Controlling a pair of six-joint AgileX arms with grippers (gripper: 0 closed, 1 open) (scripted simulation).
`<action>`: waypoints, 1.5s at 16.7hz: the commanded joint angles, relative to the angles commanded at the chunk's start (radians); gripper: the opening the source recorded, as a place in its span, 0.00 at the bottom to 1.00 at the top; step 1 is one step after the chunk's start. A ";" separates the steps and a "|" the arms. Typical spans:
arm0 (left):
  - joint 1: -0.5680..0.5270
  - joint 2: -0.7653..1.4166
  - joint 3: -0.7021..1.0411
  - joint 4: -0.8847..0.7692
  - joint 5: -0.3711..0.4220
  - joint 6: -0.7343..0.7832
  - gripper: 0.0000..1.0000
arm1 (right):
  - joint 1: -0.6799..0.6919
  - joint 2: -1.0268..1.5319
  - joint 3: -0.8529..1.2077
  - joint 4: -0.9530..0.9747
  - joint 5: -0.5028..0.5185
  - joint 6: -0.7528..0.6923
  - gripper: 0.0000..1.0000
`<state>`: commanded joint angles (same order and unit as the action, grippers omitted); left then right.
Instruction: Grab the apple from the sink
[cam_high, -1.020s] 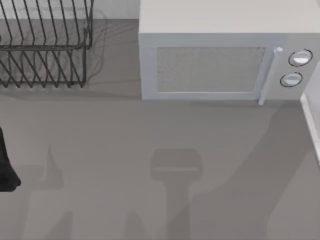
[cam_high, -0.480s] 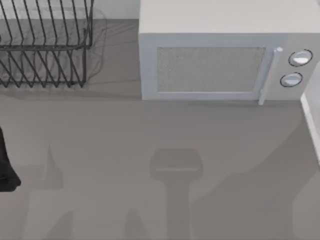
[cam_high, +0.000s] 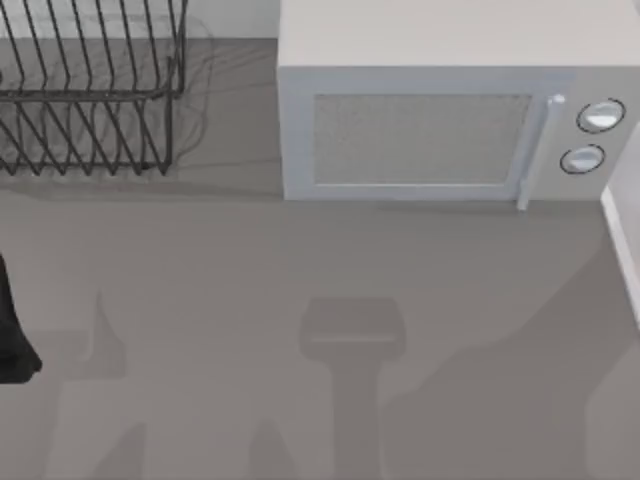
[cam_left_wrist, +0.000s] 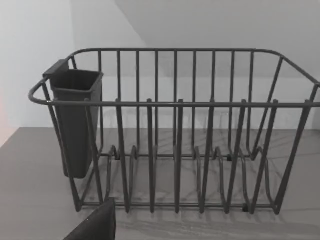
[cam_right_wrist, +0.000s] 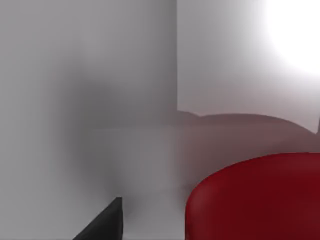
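3 camera views: 1 overhead, 2 wrist-mounted.
Top view looks down on microwave (cam_high: 420, 120) and dish rack (cam_high: 90, 95); left wrist faces the rack (cam_left_wrist: 175, 130) nearby; right wrist sits close against the apple (cam_right_wrist: 260, 200).

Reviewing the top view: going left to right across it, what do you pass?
Left arm at the left edge → wire dish rack → microwave, its door handle, then its two round knobs → white edge at the far right.
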<state>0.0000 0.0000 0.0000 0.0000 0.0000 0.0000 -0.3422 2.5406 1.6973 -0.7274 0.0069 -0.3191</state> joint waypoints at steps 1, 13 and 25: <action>0.000 0.000 0.000 0.000 0.000 0.000 1.00 | 0.000 0.000 0.000 0.000 0.000 0.000 0.47; 0.000 0.000 0.000 0.000 0.000 0.000 1.00 | 0.000 0.000 0.000 0.000 0.000 0.000 0.00; 0.000 0.000 0.000 0.000 0.000 0.000 1.00 | -0.003 -0.059 0.389 -0.418 -0.016 0.003 0.00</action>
<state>0.0000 0.0000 0.0000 0.0000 0.0000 0.0000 -0.3453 2.4820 2.0858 -1.1452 -0.0089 -0.3165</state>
